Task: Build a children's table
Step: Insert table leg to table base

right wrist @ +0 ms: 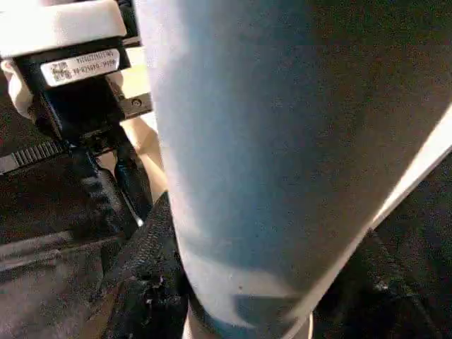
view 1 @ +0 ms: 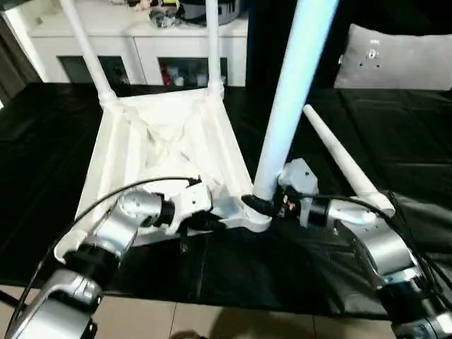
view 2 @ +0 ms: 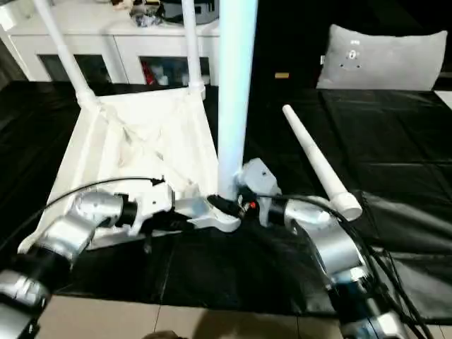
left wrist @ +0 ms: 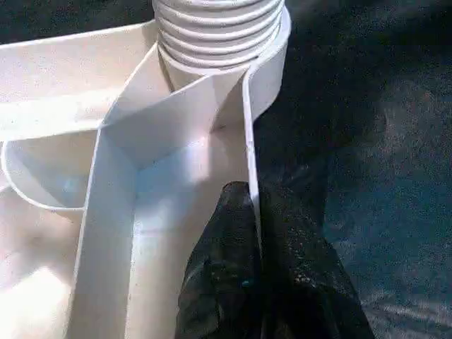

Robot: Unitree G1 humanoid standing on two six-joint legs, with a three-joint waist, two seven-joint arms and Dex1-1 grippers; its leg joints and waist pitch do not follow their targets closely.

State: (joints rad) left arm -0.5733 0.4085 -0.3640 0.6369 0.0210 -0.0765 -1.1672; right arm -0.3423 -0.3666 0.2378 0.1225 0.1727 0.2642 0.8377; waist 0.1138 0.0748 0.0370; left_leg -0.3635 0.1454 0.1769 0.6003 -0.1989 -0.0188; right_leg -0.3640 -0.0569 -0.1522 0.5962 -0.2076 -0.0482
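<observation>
The white plastic tabletop (view 1: 166, 152) is laid upside down on the black cloth (view 1: 395, 134), with its ribbed underside facing up. Two long white tube legs (view 1: 85, 46) are already stood in the far corner sockets, at about 11 and 12 o'clock from the middle of the tabletop. A third long white tube leg (view 1: 289, 99) is stood upright in the near corner socket (view 1: 248, 215), at about 5 o'clock. The fourth white tube leg (view 1: 346, 162) is left lying on the cloth, out at about 3 o'clock.

The step in hand looks like twisting the third leg into its socket. To do it well, the leg should be kept straight up and turned gently, so the ridged end (left wrist: 219, 32) goes in evenly. The tabletop should be held still, so it is not spun around with the leg.

The left claw (left wrist: 251, 233) is shut tight on the thin raised rim (left wrist: 248, 141) of the tabletop, close to the socket. One black finger is seen on each side of the rim. The right claw (view 1: 260, 203) is about half open and is wrapped around the bottom of the third leg, gripping it just above the socket.
</observation>
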